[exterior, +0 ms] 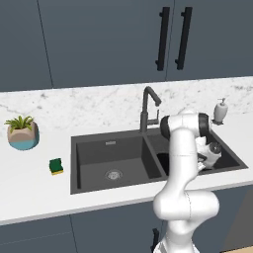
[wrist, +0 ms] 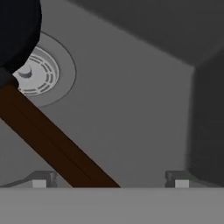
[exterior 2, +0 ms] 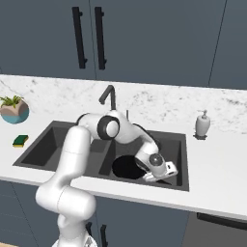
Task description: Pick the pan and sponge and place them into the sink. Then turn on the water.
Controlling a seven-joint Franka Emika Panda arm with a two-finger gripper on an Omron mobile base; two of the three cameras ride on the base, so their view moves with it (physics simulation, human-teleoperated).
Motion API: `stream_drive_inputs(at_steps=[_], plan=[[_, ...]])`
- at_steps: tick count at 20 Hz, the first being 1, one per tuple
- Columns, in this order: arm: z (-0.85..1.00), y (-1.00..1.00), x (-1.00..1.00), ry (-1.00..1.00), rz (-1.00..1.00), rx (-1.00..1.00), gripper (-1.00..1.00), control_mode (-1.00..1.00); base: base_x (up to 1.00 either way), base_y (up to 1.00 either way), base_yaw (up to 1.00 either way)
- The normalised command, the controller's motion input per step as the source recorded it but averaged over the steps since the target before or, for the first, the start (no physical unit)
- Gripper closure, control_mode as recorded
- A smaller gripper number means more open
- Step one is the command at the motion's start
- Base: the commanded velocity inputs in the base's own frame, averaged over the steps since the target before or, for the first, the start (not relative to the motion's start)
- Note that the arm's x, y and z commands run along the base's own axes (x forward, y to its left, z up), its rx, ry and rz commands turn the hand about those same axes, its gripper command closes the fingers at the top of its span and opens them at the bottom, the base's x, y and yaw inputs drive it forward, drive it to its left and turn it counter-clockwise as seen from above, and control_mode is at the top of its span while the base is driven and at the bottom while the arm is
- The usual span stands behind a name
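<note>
My hand (exterior 2: 166, 174) hangs low in the right basin of the sink (exterior: 74, 148), its fingers (wrist: 41, 180) spread wide and gripping nothing. The pan (exterior 2: 126, 167) lies in that basin, its brown handle (wrist: 52, 144) slanting between my fingers, apparently clear of both, past the round drain (wrist: 37, 72). I judge the release done, so the thing to do well now is lift straight out without catching the handle or the basin wall. The sponge (exterior: 56, 166) waits on the white counter (exterior: 34, 192), just left of the sink, near the potted plant (exterior: 22, 132). The faucet (exterior: 148, 106) rises behind the divider; a soap dispenser (exterior: 220, 110) stands at right. Dark blue cabinets (exterior: 99, 39) fill the wall above.
</note>
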Motion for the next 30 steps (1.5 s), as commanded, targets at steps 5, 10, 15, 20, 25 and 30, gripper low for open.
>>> stream_drive_inputs(at_steps=[5,10,15,20,25,30], plan=[[0.99,-0.05,0.00,0.03,-0.03,0.13,-1.00,-1.00,0.00,0.00,0.00],[1.00,0.15,-0.19,0.00,-0.10,0.03,-1.00,-1.00,0.00,0.00,0.00],[1.00,0.13,-0.36,0.00,-0.04,0.00,-1.00,-1.00,0.00,0.00,0.00],[1.00,0.06,-0.55,0.00,0.00,0.00,-1.00,-1.00,0.00,0.00,0.00],[0.98,0.06,-0.64,0.01,0.00,0.00,-1.00,-1.00,0.00,0.00,0.00],[0.88,0.30,-0.61,0.11,-0.04,0.00,-1.00,-1.00,0.00,0.00,0.00]])
